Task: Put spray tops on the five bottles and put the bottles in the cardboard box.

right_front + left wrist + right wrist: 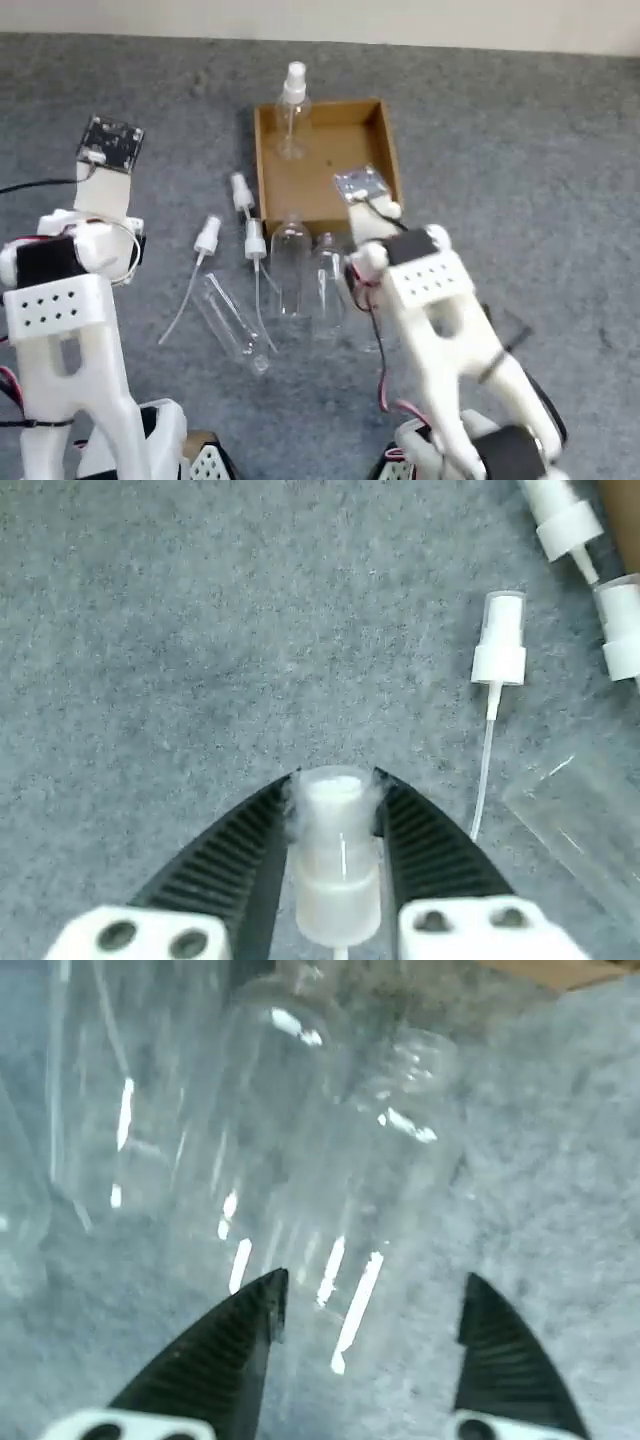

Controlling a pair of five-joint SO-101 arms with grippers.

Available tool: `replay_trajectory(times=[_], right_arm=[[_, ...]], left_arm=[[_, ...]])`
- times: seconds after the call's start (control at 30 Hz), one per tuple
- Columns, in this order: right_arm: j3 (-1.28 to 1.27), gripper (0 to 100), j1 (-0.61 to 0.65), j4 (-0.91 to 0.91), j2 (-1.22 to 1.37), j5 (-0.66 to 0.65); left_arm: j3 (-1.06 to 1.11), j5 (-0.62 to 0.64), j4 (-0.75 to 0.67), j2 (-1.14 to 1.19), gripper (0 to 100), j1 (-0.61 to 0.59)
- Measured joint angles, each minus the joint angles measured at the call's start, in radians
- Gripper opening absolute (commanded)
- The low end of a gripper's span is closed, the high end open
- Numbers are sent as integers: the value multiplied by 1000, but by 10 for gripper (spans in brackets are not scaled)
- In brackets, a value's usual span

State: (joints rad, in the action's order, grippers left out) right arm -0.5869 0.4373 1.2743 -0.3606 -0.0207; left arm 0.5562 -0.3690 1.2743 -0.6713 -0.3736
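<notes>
1. The left arm (60,300) stands raised toward the grey bench's (520,150) left edge, its left fingers (240,850) pinching a white plastic spray top (338,870).
2. The right arm (440,300) leans forward mid-bench, its right fingers (230,1340) spread, near an uncapped clear plastic bottle (340,1180).
3. A capped clear bottle (291,115) stands in the brown cardboard box's (345,165) far left corner.

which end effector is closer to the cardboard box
Right. The right end effector hangs open over the clear bottles lying by the near edge of the cardboard box; the left end effector, shut on a spray top, is far off to its side.
</notes>
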Motion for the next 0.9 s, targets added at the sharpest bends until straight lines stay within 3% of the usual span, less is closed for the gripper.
replay_trajectory(times=[0.2, 0.4, 0.47, 0.67, 0.9], right_arm=[[80, 228, 3, -63, 203, 107], [91, 9, -75, -124, 278, 112], [91, 5, -120, -127, 279, 100], [64, 4, -285, -140, 279, -146], [46, 4, -580, -144, 264, -416]], left_arm=[[-43, 3, 28, 57, 4, 0], [-48, 3, 28, 87, 4, 2], [-48, 3, 28, 103, 4, 2], [-48, 32, 6, 195, 4, 2], [-164, 86, -25, 448, 4, 43]])
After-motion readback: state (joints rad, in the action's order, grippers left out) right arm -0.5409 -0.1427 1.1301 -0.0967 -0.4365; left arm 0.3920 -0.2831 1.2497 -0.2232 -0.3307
